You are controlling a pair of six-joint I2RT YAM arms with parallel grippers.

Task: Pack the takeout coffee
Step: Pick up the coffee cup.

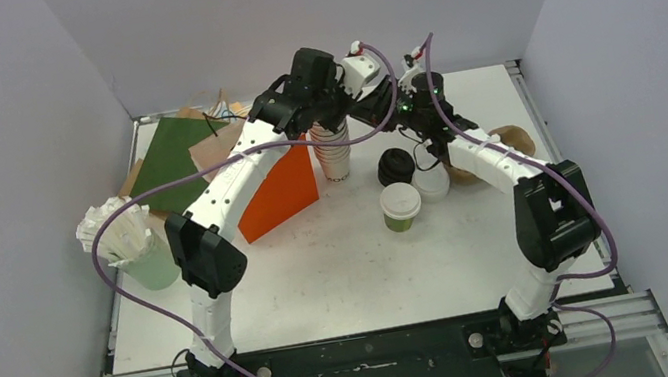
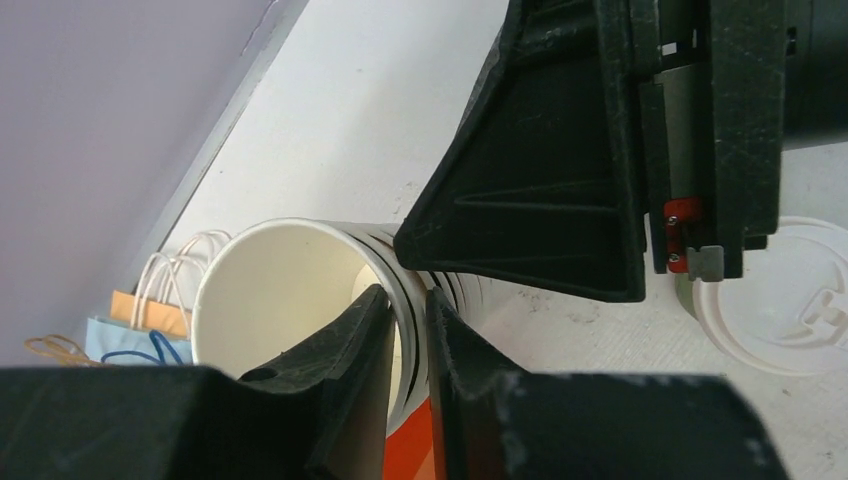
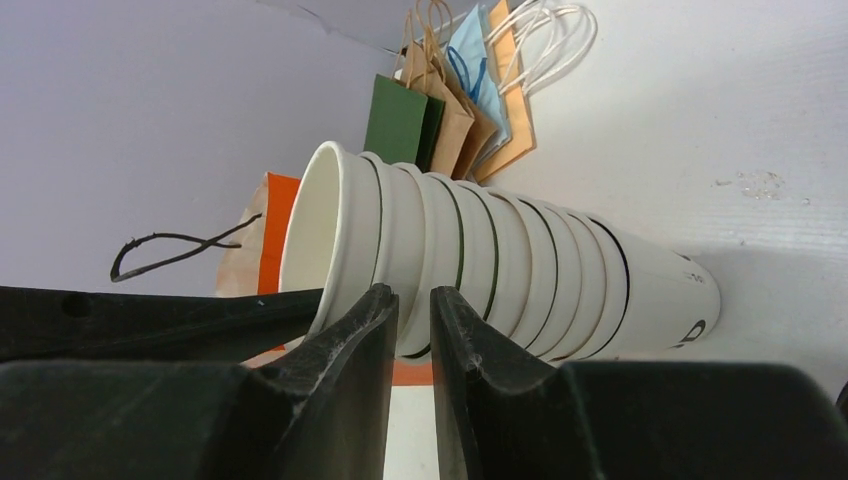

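Left gripper (image 2: 407, 300) astride white paper cup stack (image 2: 270, 290) rim, pinch unclear; lidded olive-green paper cup (image 1: 400, 208): light, crushable, grip below lid.

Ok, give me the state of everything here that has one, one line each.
cup stack, upright, lidless, held by both end effectors
left end effector, shut astride the top cup's rim
right end effector, shut on the stack's upper rims
takeout coffee, upright, white lid on, untouched
orange bag, standing
green bag, lying flat

Near half of tabletop (image 1: 345, 283) bare; cup stack (image 1: 333, 153), orange bag (image 1: 283, 197), lidded cup (image 1: 401, 206), probably black lids (image 1: 395, 167) beyond
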